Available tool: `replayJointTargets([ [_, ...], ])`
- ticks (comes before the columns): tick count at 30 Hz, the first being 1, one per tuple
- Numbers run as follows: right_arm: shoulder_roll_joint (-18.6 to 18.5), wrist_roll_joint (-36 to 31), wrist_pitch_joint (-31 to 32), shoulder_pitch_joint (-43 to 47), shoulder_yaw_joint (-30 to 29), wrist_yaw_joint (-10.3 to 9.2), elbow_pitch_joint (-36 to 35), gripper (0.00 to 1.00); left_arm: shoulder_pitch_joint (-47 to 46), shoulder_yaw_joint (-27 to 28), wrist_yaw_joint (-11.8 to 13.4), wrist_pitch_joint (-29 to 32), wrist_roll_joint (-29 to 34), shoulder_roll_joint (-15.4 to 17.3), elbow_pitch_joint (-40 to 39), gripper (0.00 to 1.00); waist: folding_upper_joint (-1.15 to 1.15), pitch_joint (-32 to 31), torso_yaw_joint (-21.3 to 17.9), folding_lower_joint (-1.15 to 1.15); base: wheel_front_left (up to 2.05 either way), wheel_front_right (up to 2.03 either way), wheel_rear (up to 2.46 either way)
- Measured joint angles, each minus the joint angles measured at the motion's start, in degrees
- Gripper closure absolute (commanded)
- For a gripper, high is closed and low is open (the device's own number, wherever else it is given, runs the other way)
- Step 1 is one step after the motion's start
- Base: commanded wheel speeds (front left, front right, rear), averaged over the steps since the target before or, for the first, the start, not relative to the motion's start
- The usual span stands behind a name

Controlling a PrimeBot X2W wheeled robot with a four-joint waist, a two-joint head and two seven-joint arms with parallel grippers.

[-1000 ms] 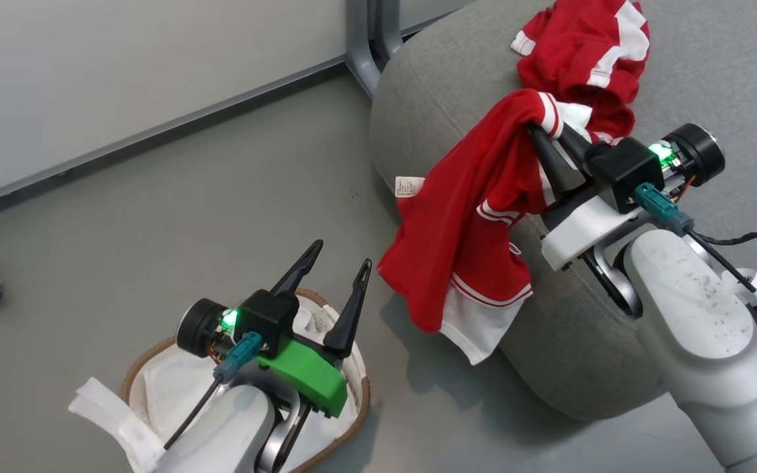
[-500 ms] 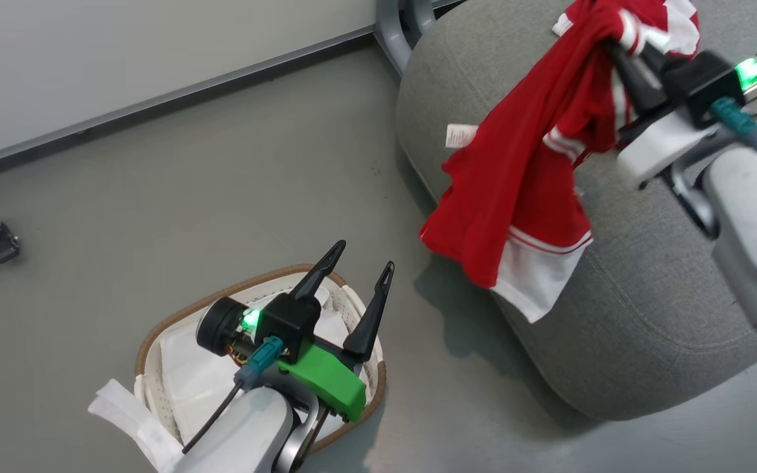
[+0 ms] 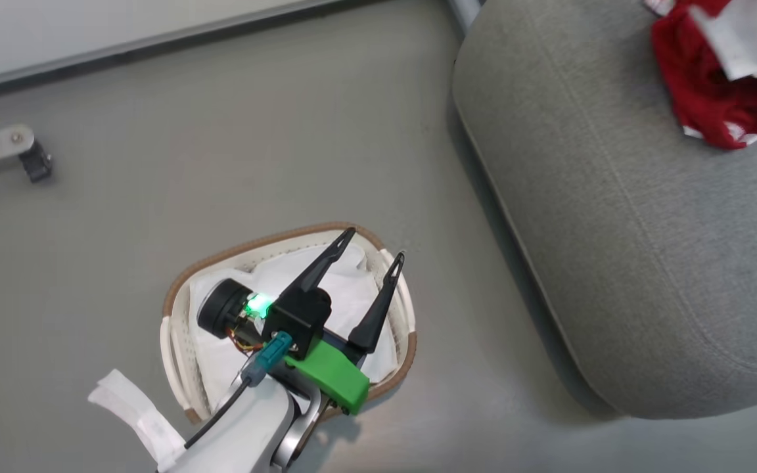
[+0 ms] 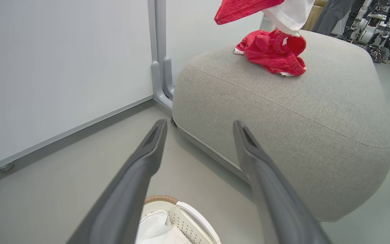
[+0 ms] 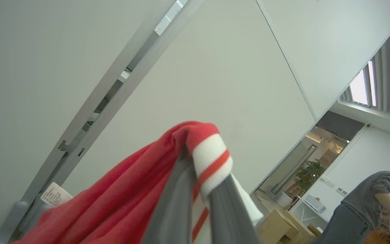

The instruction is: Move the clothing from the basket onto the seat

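Note:
The cream basket (image 3: 253, 245) with a brown rim stands on the floor and holds a white liner. My left gripper (image 3: 375, 244) hovers over it, open and empty, its fingers (image 4: 147, 159) spread wide. To the right lies the big grey seat (image 3: 615, 230), with a crumpled piece of red clothing (image 3: 713, 98) on its top. In the left wrist view that piece (image 4: 273, 54) rests on the seat (image 4: 283, 118), and a second red and white garment (image 4: 249, 8) hangs above it. My right gripper (image 5: 198, 183) is shut on that garment's striped cuff (image 5: 212, 159), high in the air.
Grey floor lies between the basket and the seat. A grey metal post (image 4: 159, 67) stands at the wall beside the seat's far corner. A wheeled metal foot (image 3: 30, 157) sits at the far left. People (image 5: 367, 206) and cardboard boxes are in the background.
The head camera has tilted, so the whole picture shifted. My right arm, with the red garment in its grip, has left the head view. The left gripper stays open over the basket.

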Motion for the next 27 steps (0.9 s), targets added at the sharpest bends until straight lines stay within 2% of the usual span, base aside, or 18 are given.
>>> replayJointTargets([
  [4, -3.44, -0.32, 0.59, -0.47, -1.80, 0.00, 4.71, 1.00, -1.06, -0.10, 0.19, 0.89, 1.09, 1.33, -1.01, 0.00, 0.00, 3.07, 1.33, 0.00, 0.00, 0.00, 0.00],
  [7, -3.21, 0.74, -0.46, 1.68, -4.33, 0.00, 8.93, 1.00, -2.14, -0.15, 0.31, 1.47, 1.55, 1.74, -2.05, 0.00, 0.00, 5.53, 2.13, 0.00, 0.00, 0.00, 0.00],
  [9, -1.81, 0.94, -1.76, 4.97, -6.00, 0.00, 12.48, 1.00, -2.52, -0.34, 0.32, 1.81, 1.79, 1.97, -2.53, 0.00, 0.00, 7.11, 2.58, 0.00, 0.00, 0.00, 0.00],
  [14, 4.54, 0.83, -6.37, 14.10, -11.01, 0.00, 21.91, 1.00, -3.31, -0.66, 0.80, 2.54, 2.31, 2.76, -3.92, 0.00, 0.00, 10.96, 3.41, 0.00, 0.00, 0.00, 0.00],
  [21, 11.20, -2.55, -8.80, 20.88, -16.42, 0.00, 28.65, 1.00, -3.36, -0.73, 1.35, 3.56, 2.47, 4.05, -4.60, 0.00, 0.00, 13.20, 2.55, 0.00, 0.00, 0.00, 0.00],
  [22, 11.66, -2.86, -8.96, 21.13, -17.46, 0.00, 28.66, 0.96, -3.36, -0.69, 1.42, 3.71, 2.47, 4.17, -4.69, 0.00, 0.00, 13.20, 2.29, 0.00, 0.00, 0.00, 0.00],
  [23, 12.26, -3.58, -9.05, 21.28, -18.50, 0.00, 28.56, 0.82, -3.37, -0.59, 1.60, 3.74, 2.46, 4.34, -4.82, 0.00, 0.00, 13.17, 1.97, 0.00, 0.00, 0.00, 0.00],
  [24, 12.93, -4.50, -9.21, 21.44, -19.39, 0.00, 28.36, 0.61, -3.37, -0.53, 1.80, 3.81, 2.45, 4.48, -4.95, 0.00, 0.00, 13.11, 1.62, 0.00, 0.00, 0.00, 0.00],
  [25, 13.70, -5.50, -9.24, 21.66, -20.11, 0.00, 28.08, 0.33, -3.37, -0.53, 1.83, 4.00, 2.43, 4.65, -5.09, 0.00, 0.00, 13.05, 1.29, 0.00, 0.00, 0.00, 0.00],
  [26, 14.37, -6.28, -9.27, 21.96, -20.65, 0.00, 27.60, 0.00, -3.36, -0.53, 1.85, 4.01, 2.34, 4.71, -5.17, 0.00, 0.00, 12.98, 1.04, 0.00, 0.00, 0.00, 0.00],
  [27, 15.12, -6.84, -9.28, 22.35, -21.29, 0.00, 26.69, 0.00, -3.36, -0.53, 1.85, 4.05, 2.23, 4.74, -5.26, 0.00, 0.00, 12.89, 0.79, 0.00, 0.00, 0.00, 0.00],
])
